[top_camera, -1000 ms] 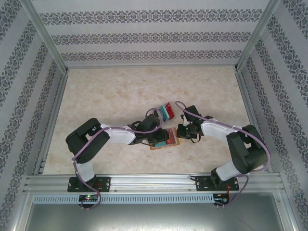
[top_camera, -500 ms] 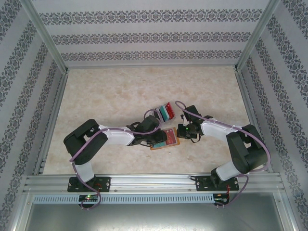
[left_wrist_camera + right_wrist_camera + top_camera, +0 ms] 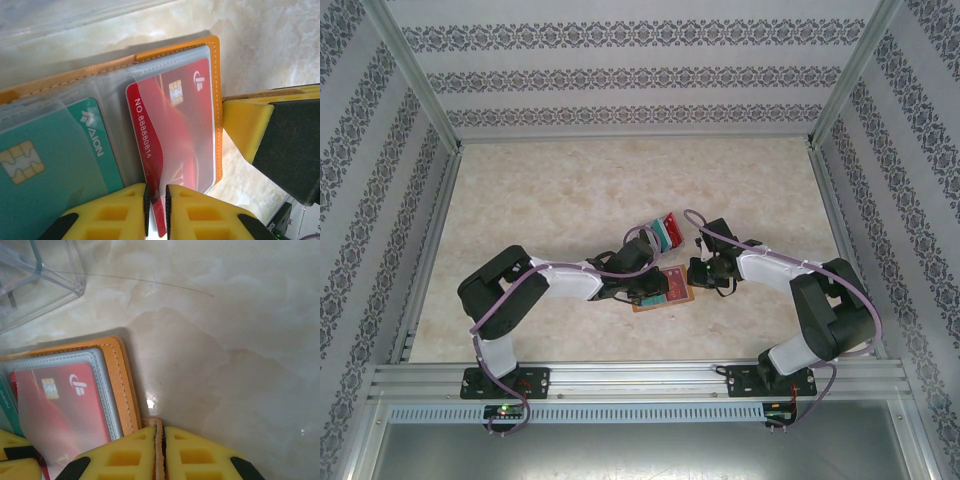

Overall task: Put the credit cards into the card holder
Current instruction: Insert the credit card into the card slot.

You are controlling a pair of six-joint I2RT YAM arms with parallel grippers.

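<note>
The orange card holder (image 3: 672, 288) lay open on the marble table (image 3: 570, 190), near a clear plastic box (image 3: 40, 270). The left gripper (image 3: 156, 195) was clenched on the red credit card (image 3: 175, 135), which sat partly inside a clear sleeve beside the sleeved teal credit card (image 3: 55, 165). The right gripper (image 3: 160, 435) pinched the holder's leather tab
</note>
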